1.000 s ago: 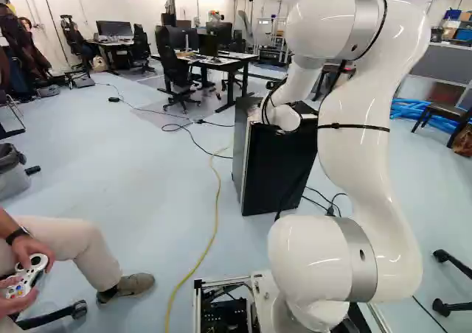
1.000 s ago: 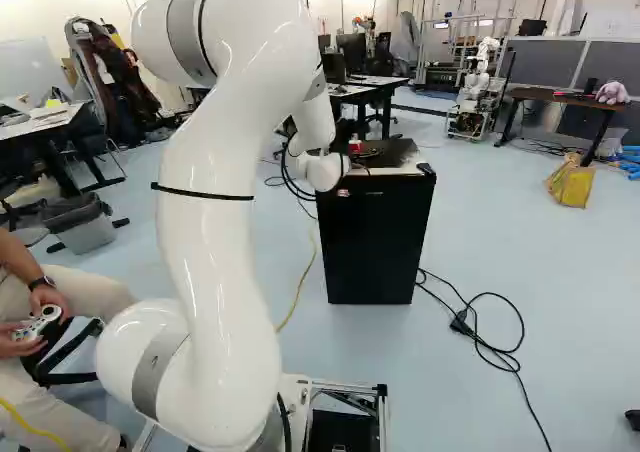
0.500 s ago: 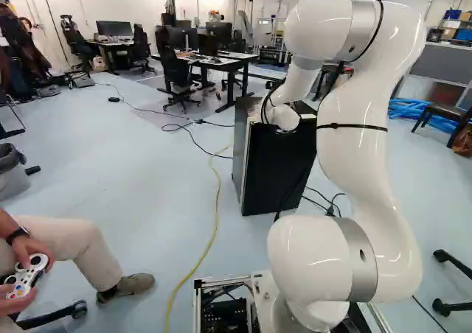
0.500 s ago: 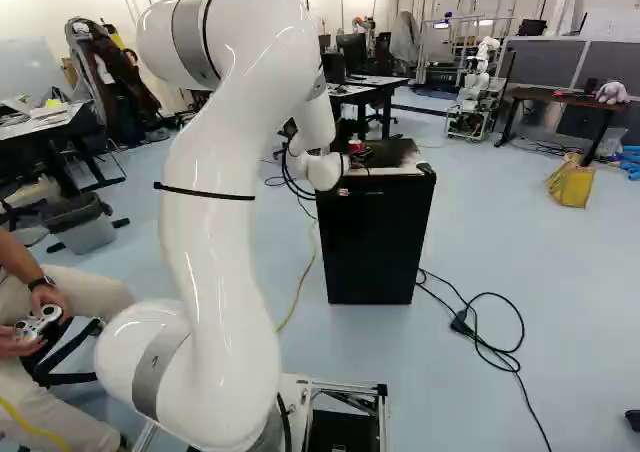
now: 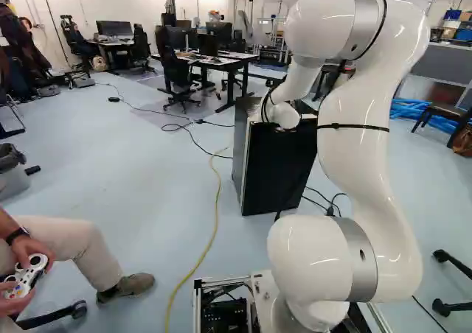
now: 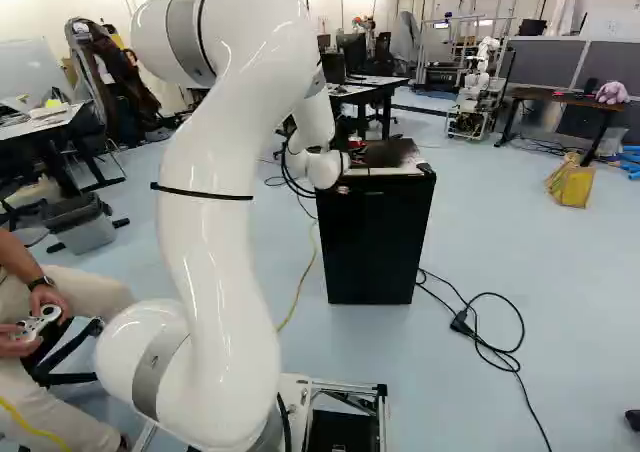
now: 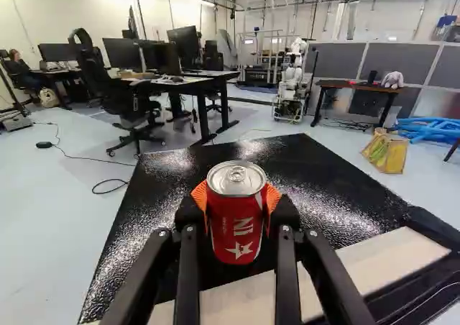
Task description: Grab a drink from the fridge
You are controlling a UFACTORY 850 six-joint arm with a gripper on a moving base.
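Observation:
In the right base view the gripper (image 6: 358, 156) shows only as a small dark part beyond the arm's white wrist, over the fridge top. The wrist view has the gripper (image 7: 236, 213) shut on a red drink can (image 7: 236, 228), an orange pad against each side. The can is upright, its silver lid (image 7: 236, 175) facing up, above the black top (image 7: 316, 188) of the small fridge; whether its base touches that top cannot be told. The black fridge (image 6: 375, 242) stands on the floor with its front door closed.
Black cables (image 6: 490, 347) lie on the floor beside the fridge, and a yellow cable (image 5: 214, 230) runs along its other side. Desks (image 7: 190, 86) and office chairs stand beyond. Another robot (image 6: 475, 97) is farther back, near a yellow bag (image 6: 572, 180).
My arm's upper links have shifted only slightly, while the base and fridge have stayed in place. Less of the can's red shows past the wrist in the right base view.

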